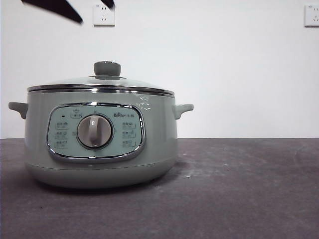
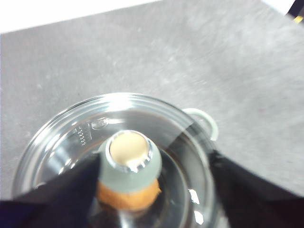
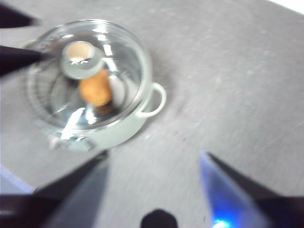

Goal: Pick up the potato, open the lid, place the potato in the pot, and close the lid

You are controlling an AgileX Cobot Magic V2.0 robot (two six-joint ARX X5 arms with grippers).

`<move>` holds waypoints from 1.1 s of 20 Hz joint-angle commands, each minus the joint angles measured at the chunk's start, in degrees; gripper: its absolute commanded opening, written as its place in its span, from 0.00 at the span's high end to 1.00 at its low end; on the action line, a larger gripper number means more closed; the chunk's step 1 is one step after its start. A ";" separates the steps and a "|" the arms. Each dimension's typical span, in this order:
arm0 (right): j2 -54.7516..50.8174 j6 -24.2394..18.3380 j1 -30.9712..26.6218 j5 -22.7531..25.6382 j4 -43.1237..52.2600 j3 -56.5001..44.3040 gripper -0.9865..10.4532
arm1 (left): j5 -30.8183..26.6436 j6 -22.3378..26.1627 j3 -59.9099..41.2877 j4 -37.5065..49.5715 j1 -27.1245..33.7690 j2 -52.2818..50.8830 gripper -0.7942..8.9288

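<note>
On your table (image 1: 249, 189): one pot (image 1: 99, 144), one lid (image 1: 102, 82) seated, one potato (image 3: 95, 88) inside. Left gripper (image 2: 152, 190) spread wide above the knob, empty; right gripper (image 3: 152, 190) spread, empty, at the pot's 5 o'clock.

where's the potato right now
The potato is inside the pot, under the closed glass lid; both wrist views show it through the glass, beneath the knob, while the front view hides it.
</note>
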 commanded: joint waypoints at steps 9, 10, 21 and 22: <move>-23.21 0.02 0.09 1.77 35.01 -41.20 0.92 | -7.08 3.93 -4.87 -4.02 -0.70 -19.19 0.93; -25.57 0.09 0.09 1.79 38.34 -45.11 0.92 | -8.39 3.91 -7.28 -3.41 -0.92 -21.44 0.93; -37.79 3.10 0.13 3.26 49.16 -66.38 0.91 | -9.20 2.27 -28.63 3.52 -0.92 -40.26 0.92; -37.68 3.08 0.13 3.23 48.68 -66.38 0.91 | -8.98 1.99 -28.63 3.50 -0.92 -40.26 0.92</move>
